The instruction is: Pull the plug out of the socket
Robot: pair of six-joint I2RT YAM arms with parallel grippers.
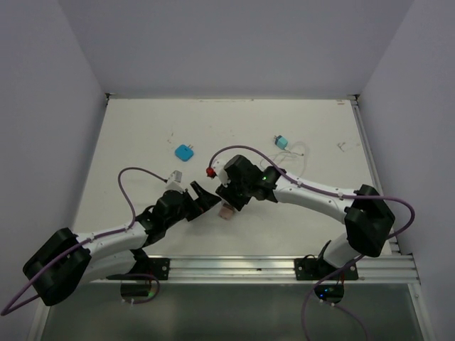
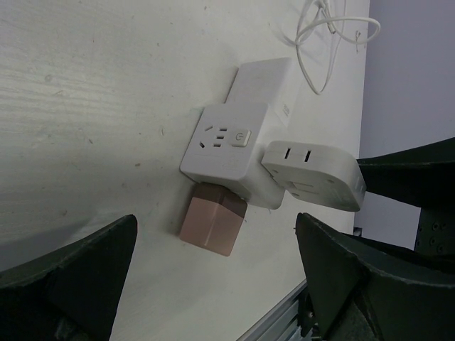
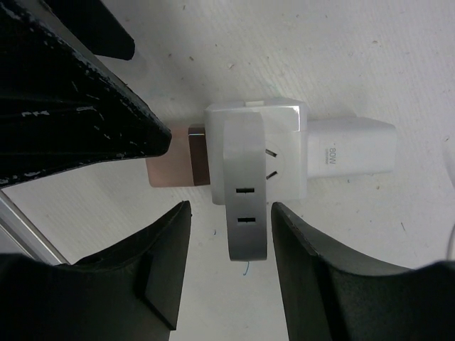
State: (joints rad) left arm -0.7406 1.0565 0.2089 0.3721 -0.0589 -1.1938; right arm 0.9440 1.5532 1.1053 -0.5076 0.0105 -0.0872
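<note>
The socket (image 2: 220, 149) is a white cube lying on the table, with a white 80W charger (image 2: 259, 85), a pink block (image 2: 213, 222) and a flat white plug (image 2: 313, 174) with two slots stuck on its sides. In the right wrist view the plug (image 3: 245, 206) juts from the socket (image 3: 284, 153) between my right gripper's fingers. My right gripper (image 3: 231, 207) is open, with a small gap on each side of the plug. My left gripper (image 2: 217, 234) stands wide open just short of the pink block, touching nothing. From above, the right gripper (image 1: 231, 195) hides most of the socket; the left gripper (image 1: 202, 199) faces it.
A blue square piece (image 1: 185, 153) and a small teal piece (image 1: 281, 141) with a thin white cable (image 2: 327, 28) lie farther back. An aluminium rail (image 1: 234, 266) runs along the near edge. White walls close in the table.
</note>
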